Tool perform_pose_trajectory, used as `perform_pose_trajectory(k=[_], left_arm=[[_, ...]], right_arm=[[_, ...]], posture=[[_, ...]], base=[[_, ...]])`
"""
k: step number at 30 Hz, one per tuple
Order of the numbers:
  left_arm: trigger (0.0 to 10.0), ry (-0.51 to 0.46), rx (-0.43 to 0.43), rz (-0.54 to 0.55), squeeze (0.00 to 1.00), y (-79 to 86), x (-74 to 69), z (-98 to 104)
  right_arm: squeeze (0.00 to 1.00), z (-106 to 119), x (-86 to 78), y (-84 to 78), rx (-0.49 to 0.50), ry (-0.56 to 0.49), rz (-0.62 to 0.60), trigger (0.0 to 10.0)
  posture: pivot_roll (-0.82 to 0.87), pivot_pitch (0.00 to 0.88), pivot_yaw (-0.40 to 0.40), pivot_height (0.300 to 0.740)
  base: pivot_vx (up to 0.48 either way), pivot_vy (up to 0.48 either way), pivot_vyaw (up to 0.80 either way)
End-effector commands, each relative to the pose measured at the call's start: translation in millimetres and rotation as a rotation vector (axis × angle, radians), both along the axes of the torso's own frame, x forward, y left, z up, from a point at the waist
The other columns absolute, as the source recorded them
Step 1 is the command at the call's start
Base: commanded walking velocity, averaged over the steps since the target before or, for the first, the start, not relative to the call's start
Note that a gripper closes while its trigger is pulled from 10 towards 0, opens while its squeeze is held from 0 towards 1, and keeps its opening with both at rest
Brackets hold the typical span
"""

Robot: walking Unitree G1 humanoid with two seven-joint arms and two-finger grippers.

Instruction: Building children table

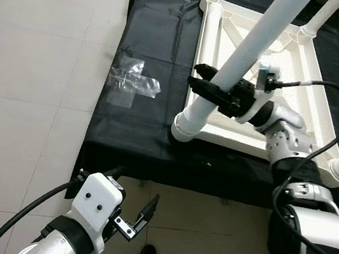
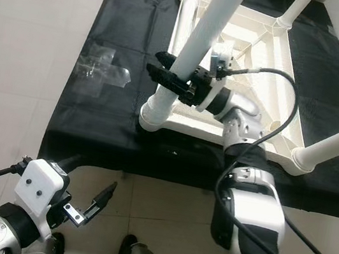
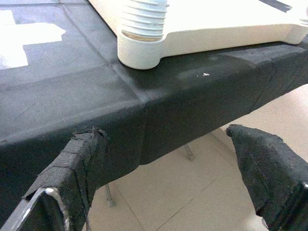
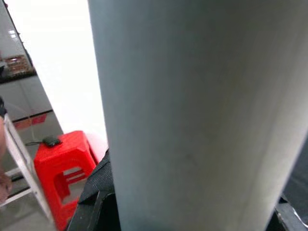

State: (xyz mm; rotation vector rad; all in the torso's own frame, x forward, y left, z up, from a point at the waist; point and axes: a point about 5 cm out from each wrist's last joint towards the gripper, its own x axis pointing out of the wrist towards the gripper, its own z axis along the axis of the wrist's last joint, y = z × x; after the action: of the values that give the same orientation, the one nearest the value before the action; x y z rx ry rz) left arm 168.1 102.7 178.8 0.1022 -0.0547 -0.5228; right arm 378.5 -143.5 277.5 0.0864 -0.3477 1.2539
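- Fingers of the left gripper (image 1: pixel 142 216) stand apart and hold nothing, low at the near left, just off the near edge of the black-covered surface (image 1: pixel 135 141); it could come up to steady the frame.
- Left of the frame, strips of clear tape are stuck to the black cover.
- White tabletop frame (image 1: pixel 308 65) lies upside down on the surface, its near-left corner socket (image 1: pixel 185 126) holding the white leg (image 1: pixel 245 55).
- Right gripper (image 1: pixel 209 85) has its fingers clamped on that leg just above the socket.
- Judged step: seating the leg. Keep it in line with the socket's threads, turn without leaning, and stop when snug so the frame does not slide.
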Motion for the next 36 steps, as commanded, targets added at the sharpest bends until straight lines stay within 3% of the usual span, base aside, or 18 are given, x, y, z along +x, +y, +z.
perform_pose_trajectory(k=[1,10,14,22,24,26,29,36], left_arm=[[10.0,0.031,-0.002,-0.019,0.00,-2.4,-4.6,-3],[10.0,0.031,-0.002,-0.013,0.00,-2.3,-5.2,-3],[10.0,0.032,-0.004,-0.014,0.00,-2.7,-5.1,-3],[10.0,0.032,-0.006,-0.015,0.00,-3.0,-5.3,-3],[10.0,0.032,-0.006,-0.016,0.00,-3.0,-5.3,-2],[10.0,0.032,-0.006,-0.015,0.00,-2.8,-5.1,-2],[10.0,0.032,-0.006,-0.014,0.00,-2.6,-5.2,-2],[10.0,0.031,-0.006,-0.016,0.00,-3.1,-5.2,-1]], right_arm=[[0.00,-4,0.5,-2.1,0.034,-0.001,-0.031,0.0],[0.00,-14,1.5,-5.0,-0.019,0.016,-0.068,0.0],[0.00,-24,3.4,-11.7,-0.154,0.008,-0.145,0.0],[0.00,-44,-3.8,-14.5,-0.254,0.055,-0.072,0.0],[0.00,-52,-5.5,-13.0,-0.289,0.066,-0.059,0.0],[0.00,-72,-9.0,-1.3,-0.443,0.037,-0.059,0.0],[0.00,-81,-9.5,11.0,-0.516,0.007,-0.068,0.0],[0.00,-87,-5.5,22.2,-0.514,0.017,-0.118,0.0]], posture=[[0.21,0.312,-0.168,0.740],[0.21,0.310,-0.173,0.740],[0.20,0.308,-0.172,0.740],[0.19,0.313,-0.171,0.740],[0.19,0.315,-0.170,0.740],[0.19,0.315,-0.170,0.740],[0.19,0.325,-0.166,0.740],[0.19,0.326,-0.167,0.740]], base=[[0.000,0.000,0.00],[0.000,0.000,0.00],[0.000,0.000,0.00],[0.000,0.000,0.00],[0.000,0.000,0.00],[0.000,0.000,0.00],[0.000,0.000,0.00],[0.000,0.000,0.00]])
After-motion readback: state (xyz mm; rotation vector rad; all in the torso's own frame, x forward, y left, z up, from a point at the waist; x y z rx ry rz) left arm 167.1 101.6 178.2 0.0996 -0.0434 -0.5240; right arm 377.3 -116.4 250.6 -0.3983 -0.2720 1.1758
